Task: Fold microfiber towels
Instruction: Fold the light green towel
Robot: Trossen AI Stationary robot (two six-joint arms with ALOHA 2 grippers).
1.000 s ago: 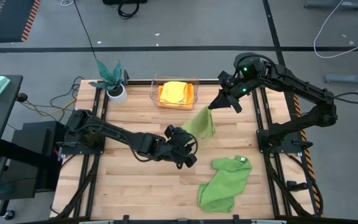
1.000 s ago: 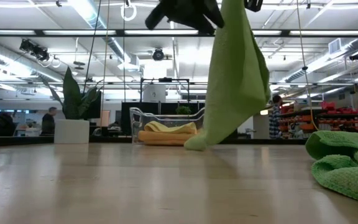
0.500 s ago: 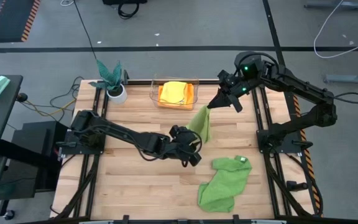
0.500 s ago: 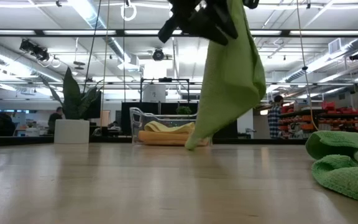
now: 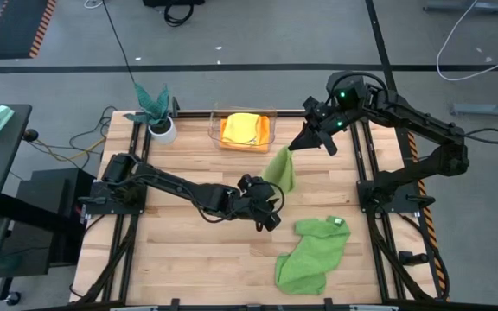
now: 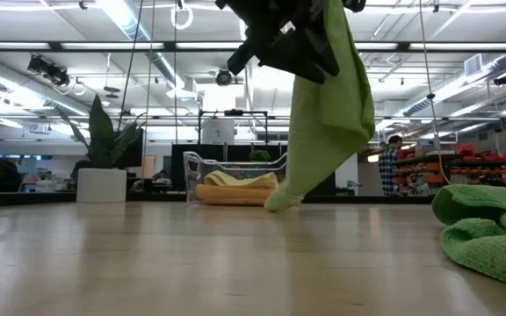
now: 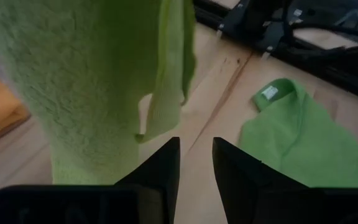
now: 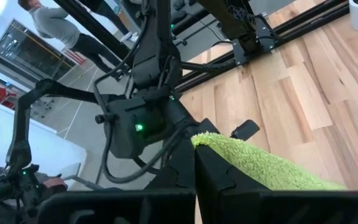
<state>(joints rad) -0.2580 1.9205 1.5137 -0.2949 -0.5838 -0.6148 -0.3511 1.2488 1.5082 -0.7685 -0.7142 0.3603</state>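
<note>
From the left, the left gripper (image 5: 271, 205) reaches toward the bottom of the lime towel (image 5: 281, 168), its fingers (image 7: 160, 168) parted with nothing between them. The towel hangs in mid-air, its top corner pinched in the clenched right gripper (image 5: 297, 146), its lower edge just above the table (image 5: 188, 250). The other green towel (image 5: 311, 255) lies crumpled to the right. If the left gripper closes too low, it could miss the dangling corner, or catch 2 layers and twist the fold.

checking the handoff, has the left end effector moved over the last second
Yes. In the high view the left end effector has shifted right along the table, closer to the mid-green towel and beside the lime green towel hanging from the right end effector.
</note>
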